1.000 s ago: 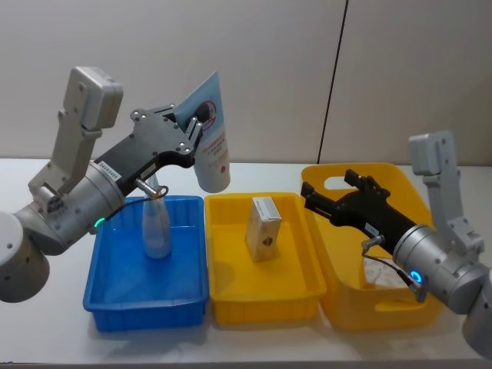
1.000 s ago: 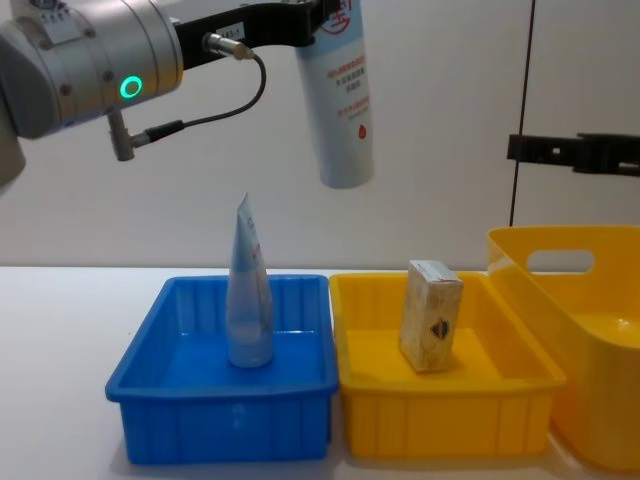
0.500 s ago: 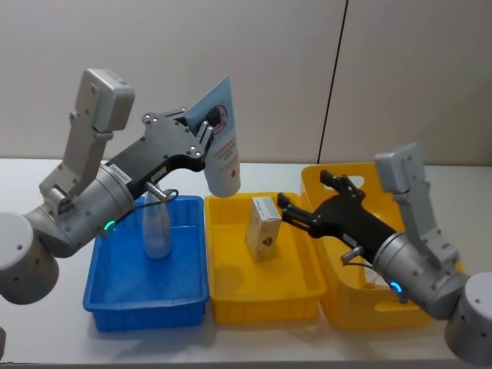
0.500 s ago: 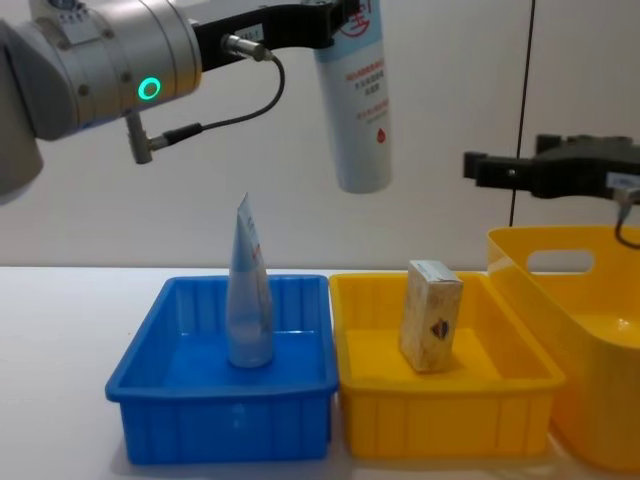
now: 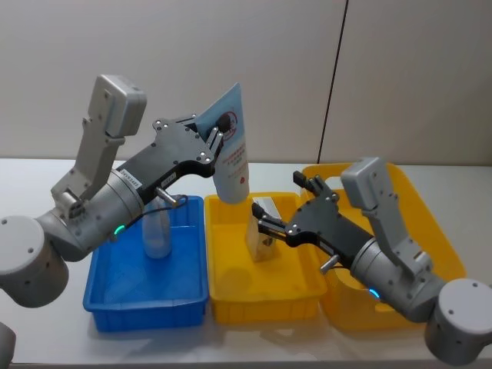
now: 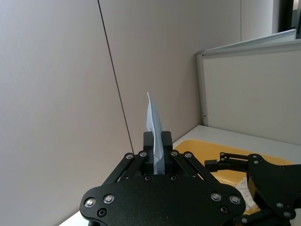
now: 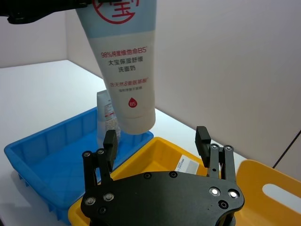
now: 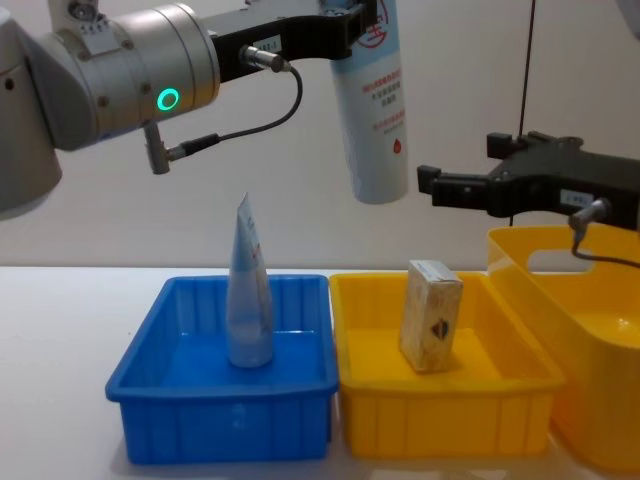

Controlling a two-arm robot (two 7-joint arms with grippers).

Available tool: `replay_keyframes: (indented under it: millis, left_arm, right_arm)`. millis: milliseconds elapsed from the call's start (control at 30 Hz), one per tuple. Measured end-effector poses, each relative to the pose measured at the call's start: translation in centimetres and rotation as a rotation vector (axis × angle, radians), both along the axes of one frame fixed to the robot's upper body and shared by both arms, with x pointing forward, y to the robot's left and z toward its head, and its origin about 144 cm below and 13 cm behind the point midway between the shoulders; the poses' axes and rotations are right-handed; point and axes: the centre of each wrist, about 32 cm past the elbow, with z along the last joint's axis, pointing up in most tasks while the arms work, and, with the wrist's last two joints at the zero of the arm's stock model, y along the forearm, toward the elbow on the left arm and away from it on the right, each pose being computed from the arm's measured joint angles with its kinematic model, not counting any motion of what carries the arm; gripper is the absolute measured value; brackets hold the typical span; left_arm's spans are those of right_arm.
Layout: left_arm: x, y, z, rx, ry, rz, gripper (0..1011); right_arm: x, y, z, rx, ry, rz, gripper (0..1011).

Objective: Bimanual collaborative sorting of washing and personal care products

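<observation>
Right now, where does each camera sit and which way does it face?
Head: high, looking down at the table; left gripper, right gripper show.
Chest: low, looking level across blue tray; both grippers show.
Left wrist: behind left gripper, facing the wall; jaws clamp held tube.
Right wrist: behind right gripper, facing blue tray; open jaws show.
Shared: held tube, every view.

The big tube (image 8: pixel 380 110) is white and pale blue with red print. The small tube (image 8: pixel 248 300) is pale. The blue tray (image 8: pixel 220 420) sits by the yellow tray (image 8: pixel 440 420). The box (image 8: pixel 432 315) is cream with a dark mark. The basket (image 8: pixel 590 330) is yellow. The left gripper (image 6: pixel 154 146) and the right gripper (image 7: pixel 156 141) are black.
</observation>
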Motion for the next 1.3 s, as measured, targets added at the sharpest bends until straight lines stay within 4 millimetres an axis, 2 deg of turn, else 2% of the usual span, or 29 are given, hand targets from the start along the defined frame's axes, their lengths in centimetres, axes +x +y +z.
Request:
replay_keyframes:
  millis: [533, 1300]
  left_arm:
    - [-0.1, -0.3, -0.1, 0.003, 0.005, -0.016, 86]
    - [-0.2, -0.4, -0.5, 0.012, 0.024, -0.052, 85]
  right_arm:
    - [0.4, 1.7, -1.0, -0.017, -0.014, -0.015, 1003]
    - [1.2, 3.7, -1.0, -0.044, -0.030, -0.026, 1003]
